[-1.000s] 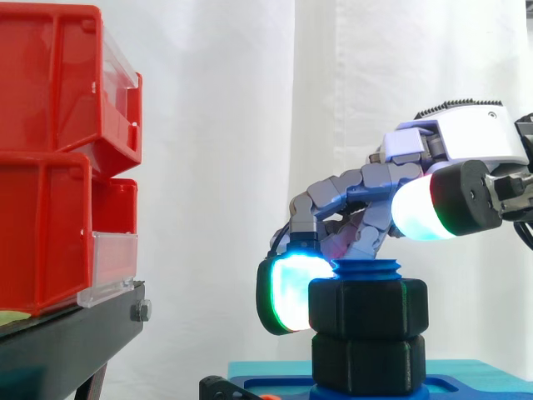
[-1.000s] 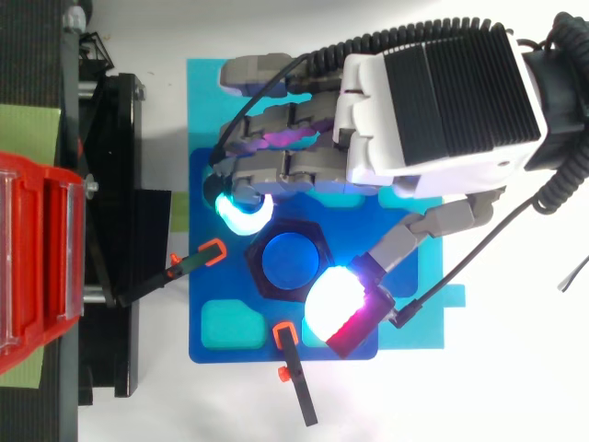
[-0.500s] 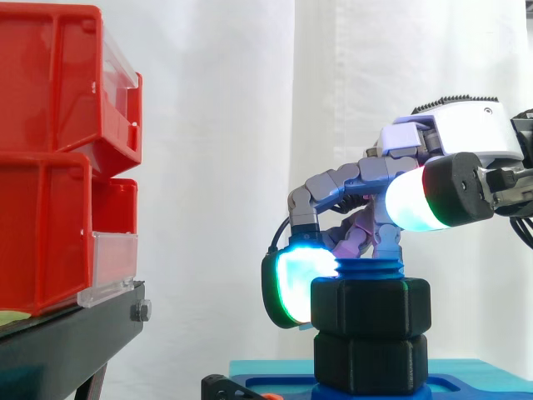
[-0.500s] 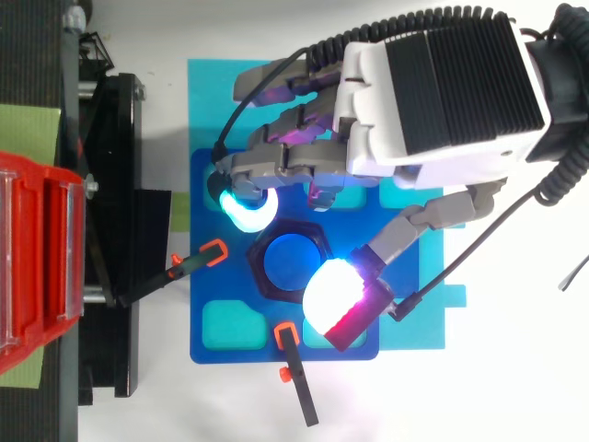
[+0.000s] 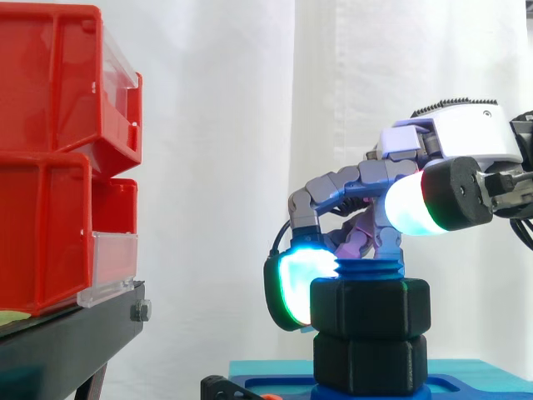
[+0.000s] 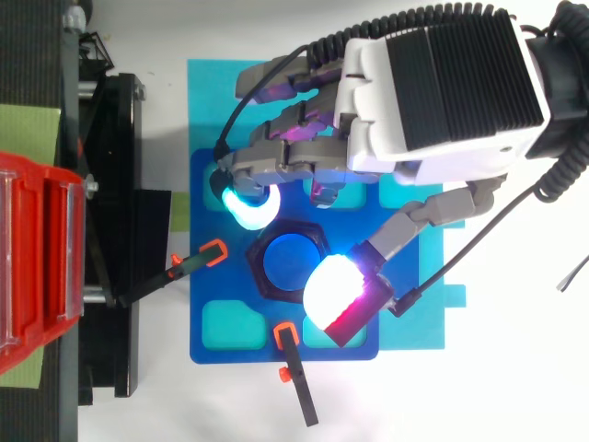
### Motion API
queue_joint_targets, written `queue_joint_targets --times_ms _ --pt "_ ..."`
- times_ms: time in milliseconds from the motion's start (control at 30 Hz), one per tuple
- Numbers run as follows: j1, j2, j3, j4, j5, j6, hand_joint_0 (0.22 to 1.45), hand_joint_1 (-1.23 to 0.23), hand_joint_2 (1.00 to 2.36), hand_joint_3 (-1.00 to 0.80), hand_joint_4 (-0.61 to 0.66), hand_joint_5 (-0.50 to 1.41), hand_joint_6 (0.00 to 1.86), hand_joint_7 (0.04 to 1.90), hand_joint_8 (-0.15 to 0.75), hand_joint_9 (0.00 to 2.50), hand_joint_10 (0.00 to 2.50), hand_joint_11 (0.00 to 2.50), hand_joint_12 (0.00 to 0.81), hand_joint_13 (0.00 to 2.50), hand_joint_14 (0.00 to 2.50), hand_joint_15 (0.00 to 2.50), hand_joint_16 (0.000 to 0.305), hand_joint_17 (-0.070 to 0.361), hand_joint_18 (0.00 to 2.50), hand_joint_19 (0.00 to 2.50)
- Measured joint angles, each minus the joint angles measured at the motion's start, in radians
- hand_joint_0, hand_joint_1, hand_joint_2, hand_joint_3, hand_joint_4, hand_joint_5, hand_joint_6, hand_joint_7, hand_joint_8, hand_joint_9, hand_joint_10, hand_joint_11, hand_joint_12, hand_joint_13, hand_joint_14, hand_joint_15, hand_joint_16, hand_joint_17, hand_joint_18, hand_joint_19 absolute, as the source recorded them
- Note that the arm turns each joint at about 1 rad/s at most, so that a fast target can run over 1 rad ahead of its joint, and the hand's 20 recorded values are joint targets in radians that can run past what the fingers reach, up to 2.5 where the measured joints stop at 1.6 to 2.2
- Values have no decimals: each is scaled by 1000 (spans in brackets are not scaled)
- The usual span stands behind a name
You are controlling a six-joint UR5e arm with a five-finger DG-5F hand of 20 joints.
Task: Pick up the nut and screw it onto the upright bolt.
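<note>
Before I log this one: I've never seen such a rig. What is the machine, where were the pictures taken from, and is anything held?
The white and grey machine is a robot hand. One picture looks level from the side, the other straight down; both show the same work. A blue base plate carries an upright blue bolt with a black hexagonal nut on its thread, above a second black hexagonal part. The robot hand is right at the nut; whether it grips it, I cannot tell. Red bins stand aside on a black stand.
</note>
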Motion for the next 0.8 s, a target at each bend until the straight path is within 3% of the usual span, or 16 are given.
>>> queue_joint_targets --times_ms 800 --pt "11 0 -6 2 3 -3 499 -339 1000 -500 226 16 504 1079 226 1272 0 0 224 692 0 0 28 63 278 0"
